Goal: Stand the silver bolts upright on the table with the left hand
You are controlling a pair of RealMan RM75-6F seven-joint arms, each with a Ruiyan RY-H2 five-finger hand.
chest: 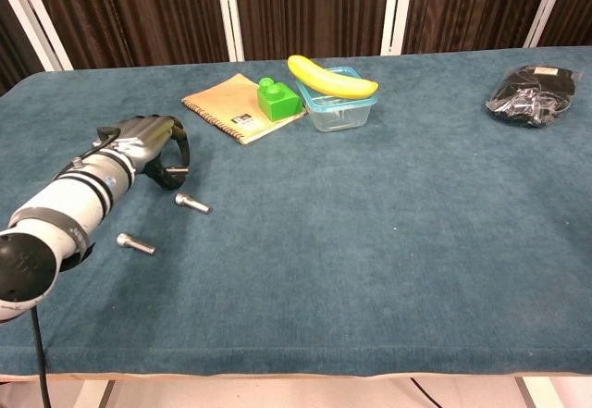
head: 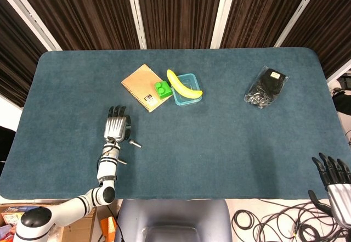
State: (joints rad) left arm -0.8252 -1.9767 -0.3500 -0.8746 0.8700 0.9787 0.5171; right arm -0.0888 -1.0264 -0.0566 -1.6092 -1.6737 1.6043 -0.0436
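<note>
Two silver bolts lie on their sides on the blue table. One bolt (chest: 192, 203) (head: 134, 142) is just right of my left hand (chest: 153, 148) (head: 116, 127). The other bolt (chest: 135, 241) (head: 122, 161) lies nearer the front edge, beside my left forearm. The left hand hovers low over the cloth with its fingers curled downward and holds a third silver bolt. My right hand (head: 333, 177) sits off the table at the lower right of the head view, fingers spread and empty.
At the back of the table, left of centre, lie a tan notebook (chest: 239, 108), a green block (chest: 278, 98) and a clear box (chest: 338, 108) with a banana (chest: 329, 77) on top. A black bag (chest: 535, 93) lies far right.
</note>
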